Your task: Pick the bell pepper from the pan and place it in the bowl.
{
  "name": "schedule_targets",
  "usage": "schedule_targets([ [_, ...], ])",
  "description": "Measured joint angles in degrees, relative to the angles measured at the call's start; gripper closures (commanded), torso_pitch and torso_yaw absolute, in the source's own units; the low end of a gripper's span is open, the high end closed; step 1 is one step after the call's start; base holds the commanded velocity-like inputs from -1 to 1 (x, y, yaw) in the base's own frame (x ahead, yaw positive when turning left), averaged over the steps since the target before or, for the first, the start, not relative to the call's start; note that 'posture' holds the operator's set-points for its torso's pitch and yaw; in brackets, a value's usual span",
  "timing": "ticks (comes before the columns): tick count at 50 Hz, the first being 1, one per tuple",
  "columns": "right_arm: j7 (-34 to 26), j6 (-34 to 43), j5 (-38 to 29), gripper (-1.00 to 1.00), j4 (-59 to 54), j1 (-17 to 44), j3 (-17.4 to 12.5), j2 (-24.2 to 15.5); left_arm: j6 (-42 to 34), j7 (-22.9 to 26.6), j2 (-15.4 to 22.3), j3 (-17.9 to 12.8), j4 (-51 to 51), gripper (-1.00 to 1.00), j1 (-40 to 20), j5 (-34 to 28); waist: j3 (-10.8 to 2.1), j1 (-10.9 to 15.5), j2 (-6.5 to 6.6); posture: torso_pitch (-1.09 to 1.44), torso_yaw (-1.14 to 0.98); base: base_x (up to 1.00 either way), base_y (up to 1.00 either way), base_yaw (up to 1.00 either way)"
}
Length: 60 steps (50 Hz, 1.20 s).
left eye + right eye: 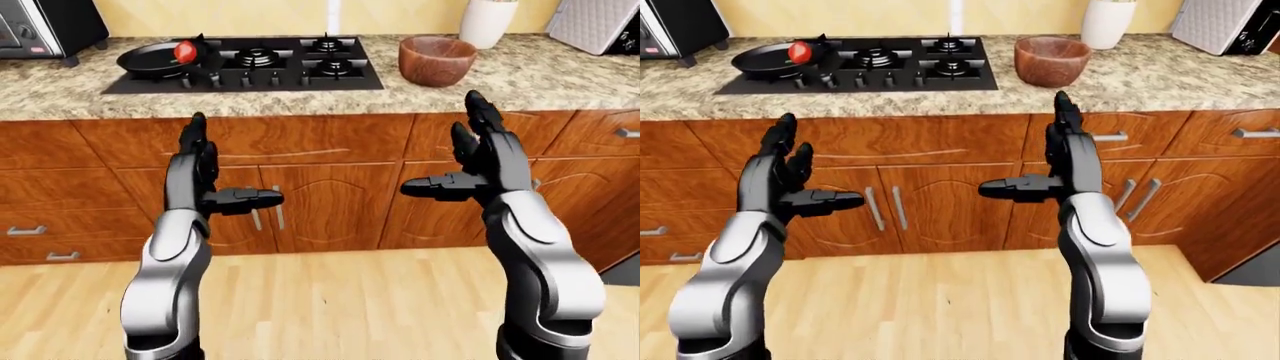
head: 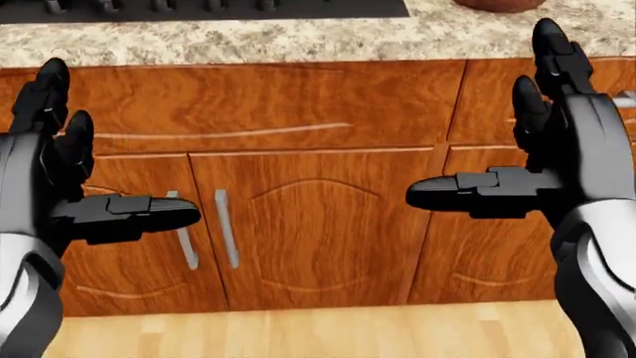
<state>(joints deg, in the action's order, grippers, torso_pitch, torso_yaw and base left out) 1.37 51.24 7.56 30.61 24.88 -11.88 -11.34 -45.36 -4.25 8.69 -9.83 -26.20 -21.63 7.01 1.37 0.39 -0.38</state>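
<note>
- Red bell pepper [image 1: 185,51] lying in a black round frying pan [image 1: 150,57], at the upper left of the left-eye view, on the left burner of a black gas hob [image 1: 250,64].
- Brown wooden bowl [image 1: 437,60] standing on the speckled granite counter [image 1: 560,75], just right of the hob, well apart from the pan.
- White ceramic vase [image 1: 487,22] above and right of the bowl, near the wall.
- Black microwave oven [image 1: 45,28] at the far left of the counter, beside the pan.
- Grey quilted appliance [image 1: 598,24] at the top right corner; cannot tell what kind.
- Left grey-and-black three-finger hand [image 1: 215,176] raised below the counter edge, fingers spread and pointing up, thumb stretched sideways toward the middle; released, nothing in it.
- Right grey-and-black three-finger hand [image 1: 470,161] raised likewise, slightly higher in the left-eye view, fingers up, thumb pointing left; also released and empty.
- Both hands well apart from pepper, pan and bowl, set against the reddish-brown wooden cabinet doors [image 2: 308,224].
- Grey metal bar handles [image 2: 227,227] upright on the doors between the two hands in the head view.
- Pale wooden plank floor [image 1: 340,300] along the bottom of each view.
</note>
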Motion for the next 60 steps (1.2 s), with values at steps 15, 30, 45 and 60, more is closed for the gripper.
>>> schedule_targets([
  [15,3.4,6.1,5.5,-1.0,1.3,5.9,-2.8,-4.2,-9.3,-1.8,3.6,-1.6,-3.1,-1.0,-7.4,4.0,1.0,-0.8,1.26,0.0,0.0,0.14,0.0,0.0],
  [30,4.1,6.1,6.7,-1.0,1.1,7.2,-1.3,-4.6,-8.8,-3.4,4.9,-3.4,-3.0,-1.0,-7.2,5.3,0.26,0.5,-2.19,0.0,0.0,0.13,0.01,0.0],
  [45,4.4,5.5,6.1,-1.0,-0.4,6.8,-2.0,-4.7,-8.2,-3.7,4.6,-2.7,-2.9,-1.0,-6.8,6.3,0.25,-1.2,4.88,0.0,0.0,0.08,0.16,0.0],
  [60,4.9,6.5,6.3,-1.0,-0.7,6.3,-2.4,-4.6,-8.7,-3.8,4.7,-2.2,-1.1,-1.0,-6.5,6.9,-0.07,-1.3,-2.82,0.0,0.0,0.06,0.34,0.0],
])
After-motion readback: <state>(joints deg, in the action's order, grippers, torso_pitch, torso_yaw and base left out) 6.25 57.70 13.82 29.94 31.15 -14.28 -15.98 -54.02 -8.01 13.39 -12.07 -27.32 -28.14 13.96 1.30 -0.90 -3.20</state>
